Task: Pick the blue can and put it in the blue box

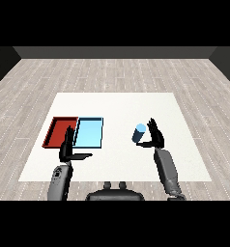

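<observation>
Blue can stands on the white bench, just left of the right hand, whose fingers are spread, holding nothing. Closing off-centre could tip it before it reaches the blue tray.

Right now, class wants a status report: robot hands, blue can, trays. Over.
Left robot hand open near trays. Right robot hand open beside upright blue cylindrical can, not gripping. Light blue tray holds nothing.
</observation>
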### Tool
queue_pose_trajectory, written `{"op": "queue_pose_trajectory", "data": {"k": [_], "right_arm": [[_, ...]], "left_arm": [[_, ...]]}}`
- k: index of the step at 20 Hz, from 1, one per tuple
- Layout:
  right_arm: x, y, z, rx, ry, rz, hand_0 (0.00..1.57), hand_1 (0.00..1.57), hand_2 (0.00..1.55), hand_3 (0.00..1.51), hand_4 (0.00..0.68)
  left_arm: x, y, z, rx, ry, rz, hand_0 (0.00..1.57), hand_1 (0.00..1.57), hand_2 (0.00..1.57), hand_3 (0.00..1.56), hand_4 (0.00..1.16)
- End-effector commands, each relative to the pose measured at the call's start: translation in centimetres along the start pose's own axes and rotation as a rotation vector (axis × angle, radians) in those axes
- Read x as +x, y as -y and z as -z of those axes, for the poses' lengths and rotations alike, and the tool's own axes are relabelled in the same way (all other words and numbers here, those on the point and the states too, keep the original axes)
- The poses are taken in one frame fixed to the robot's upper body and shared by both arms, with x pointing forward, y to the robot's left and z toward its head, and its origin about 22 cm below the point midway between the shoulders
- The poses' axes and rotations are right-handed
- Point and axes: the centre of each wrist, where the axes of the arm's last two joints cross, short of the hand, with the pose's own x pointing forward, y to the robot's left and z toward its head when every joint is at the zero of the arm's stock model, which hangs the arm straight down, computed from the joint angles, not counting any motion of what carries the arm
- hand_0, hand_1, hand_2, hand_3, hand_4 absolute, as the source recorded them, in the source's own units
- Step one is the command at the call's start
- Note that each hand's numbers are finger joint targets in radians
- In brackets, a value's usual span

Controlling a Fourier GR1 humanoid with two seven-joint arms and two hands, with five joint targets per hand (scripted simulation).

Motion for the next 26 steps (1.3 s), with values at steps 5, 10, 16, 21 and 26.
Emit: {"op": "queue_pose_trajectory", "data": {"k": [5,10,16,21,26], "right_arm": [[-1.3,0.3,1.2,-0.052,-0.056,0.023,0.00,0.00,0.00,0.00,0.000],[-3.6,0.2,1.7,-0.061,-0.104,0.022,0.00,0.00,0.00,0.00,0.000],[-4.3,1.2,0.8,-0.065,-0.119,0.068,0.00,0.00,0.00,0.00,0.000],[-2.6,0.5,3.2,-0.061,-0.119,0.089,0.00,0.00,0.00,0.00,0.000],[-3.3,-0.2,3.8,-0.064,-0.155,0.105,0.00,0.00,0.00,0.00,0.000]], "left_arm": [[-0.3,0.1,1.6,-0.008,-0.003,-0.019,0.00,0.00,0.00,0.00,0.00],[-1.2,-0.9,-1.3,0.004,-0.003,0.010,0.00,0.00,0.00,0.00,0.00],[0.2,0.9,1.1,0.010,0.020,-0.007,0.00,0.00,0.00,0.00,0.00],[-0.2,-1.3,1.3,0.018,0.014,0.022,0.00,0.00,0.00,0.00,0.00],[-0.3,0.6,0.2,0.015,0.022,0.028,0.00,0.00,0.00,0.00,0.00]]}}
